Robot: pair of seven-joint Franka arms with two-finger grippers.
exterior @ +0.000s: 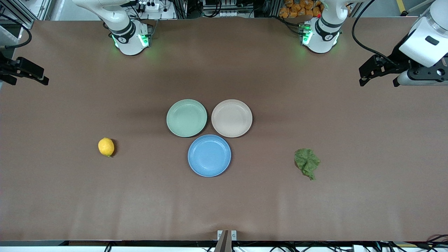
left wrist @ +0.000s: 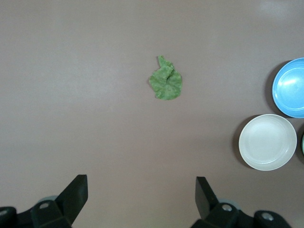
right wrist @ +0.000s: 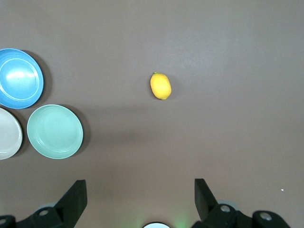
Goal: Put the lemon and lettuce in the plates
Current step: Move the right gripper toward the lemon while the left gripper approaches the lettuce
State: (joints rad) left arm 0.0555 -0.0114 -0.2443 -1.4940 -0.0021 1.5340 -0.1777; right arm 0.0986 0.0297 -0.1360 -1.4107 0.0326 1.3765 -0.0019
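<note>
The lemon (exterior: 106, 146) lies on the brown table toward the right arm's end; it also shows in the right wrist view (right wrist: 160, 86). The lettuce (exterior: 307, 162) lies toward the left arm's end, and in the left wrist view (left wrist: 166, 81). The blue plate (exterior: 209, 155) and the beige-pink plate (exterior: 231, 118) sit mid-table, both empty. My left gripper (exterior: 378, 78) hangs open and empty high over the left arm's end (left wrist: 141, 190). My right gripper (exterior: 29, 79) hangs open and empty high over the right arm's end (right wrist: 140, 192).
A pale green plate (exterior: 186, 117) sits empty beside the beige-pink plate, farther from the front camera than the blue one. The three plates touch or nearly touch. Bare table lies around the lemon and the lettuce.
</note>
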